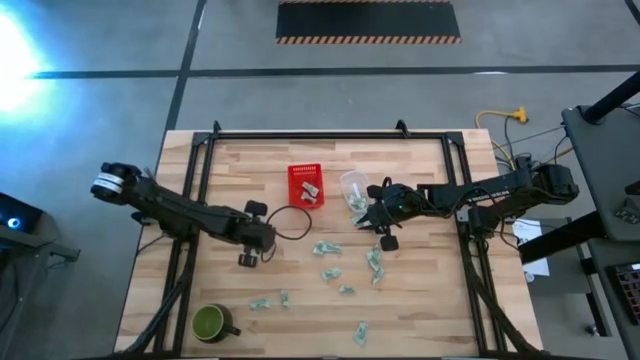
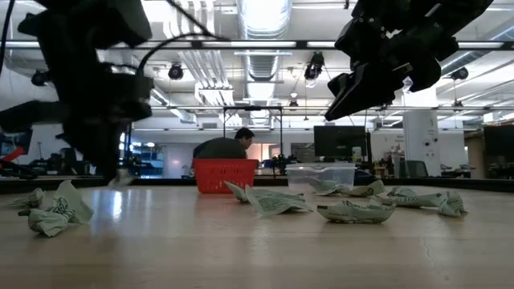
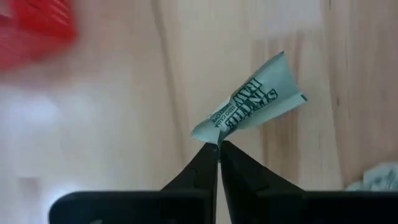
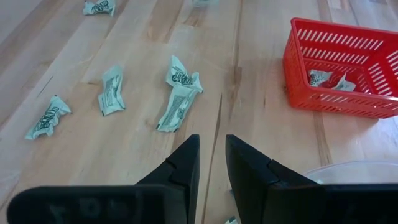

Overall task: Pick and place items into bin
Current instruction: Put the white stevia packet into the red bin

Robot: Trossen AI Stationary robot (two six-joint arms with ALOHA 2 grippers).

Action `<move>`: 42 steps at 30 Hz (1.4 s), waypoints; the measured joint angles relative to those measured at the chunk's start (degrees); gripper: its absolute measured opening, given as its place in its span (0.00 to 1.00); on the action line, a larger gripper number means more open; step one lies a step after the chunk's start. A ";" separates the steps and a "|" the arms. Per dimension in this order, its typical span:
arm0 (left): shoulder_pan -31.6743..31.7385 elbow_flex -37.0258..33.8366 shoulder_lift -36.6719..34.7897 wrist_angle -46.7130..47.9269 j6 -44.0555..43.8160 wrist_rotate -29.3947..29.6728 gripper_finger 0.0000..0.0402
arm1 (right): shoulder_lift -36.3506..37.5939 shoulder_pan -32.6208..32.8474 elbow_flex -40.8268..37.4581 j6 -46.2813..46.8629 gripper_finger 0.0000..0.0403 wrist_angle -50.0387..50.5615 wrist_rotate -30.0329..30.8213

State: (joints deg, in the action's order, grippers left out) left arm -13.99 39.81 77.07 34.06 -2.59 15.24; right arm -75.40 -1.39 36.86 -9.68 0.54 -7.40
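Note:
Several pale green-and-white crumpled wrappers (image 1: pixel 327 248) lie scattered on the wooden table; they also show in the right wrist view (image 4: pixel 179 93). The red basket (image 1: pixel 306 185) stands at the far middle with a few wrappers (image 4: pixel 326 79) inside. My left gripper (image 1: pixel 262 238) is near the table's middle left, shut on one wrapper (image 3: pixel 255 102). My right gripper (image 1: pixel 380 215) hangs above the table, right of the basket. Its fingers (image 4: pixel 186 162) stand slightly apart and are empty. My left gripper pinches one pointed corner of the wrapper (image 3: pixel 216 135) between its two fingertips, only at their free ends. The rest of the wrapper sticks out past the fingertips, crumpled and spread. I cannot tell whether it is clear of the table.
A clear plastic container (image 1: pixel 353 183) stands just right of the basket, under my right arm. A green mug (image 1: pixel 210 322) stands at the near left corner. A black cable (image 1: pixel 290 222) loops above the table by my left gripper. A person shows beyond the table (image 2: pixel 233 144).

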 joint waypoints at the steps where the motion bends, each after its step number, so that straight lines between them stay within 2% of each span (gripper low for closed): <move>1: 0.08 0.72 -0.49 -0.09 0.02 1.17 0.00 | 0.00 0.00 0.00 -0.11 0.17 0.00 0.00; 5: 0.17 3.48 -2.89 -0.17 0.98 8.40 0.00 | 0.00 0.00 -0.02 -0.62 0.17 0.02 0.00; 9: 0.54 6.01 -4.97 -1.22 3.06 20.56 0.00 | 0.00 0.00 -0.02 -1.04 0.17 -0.02 0.04; 13: 3.60 7.49 -5.90 -6.26 7.43 28.42 0.00 | -0.02 0.00 -0.02 -1.01 0.17 -0.19 1.33; 19: 11.95 7.08 -4.65 -22.51 16.84 26.93 0.00 | -0.02 0.00 -0.02 -0.85 0.17 -0.37 1.43; 24: 18.17 7.63 -0.25 -27.50 18.24 22.09 0.00 | -0.02 0.00 -0.02 0.29 0.17 -0.35 1.55; 30: 21.38 9.47 6.54 -27.58 15.28 21.54 0.00 | -0.02 0.00 -0.14 0.29 0.17 -0.51 1.55; 37: 21.91 13.11 13.10 -26.98 13.58 20.43 0.00 | -0.02 0.00 -0.46 0.53 0.17 -0.44 1.53; 42: 21.98 17.16 15.74 -21.25 15.00 20.38 0.00 | -0.02 0.00 -0.47 1.96 0.17 0.59 1.49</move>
State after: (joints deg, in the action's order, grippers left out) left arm 7.99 56.97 92.80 12.82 12.40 35.62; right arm -75.42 -1.39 36.40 -7.72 1.12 -5.90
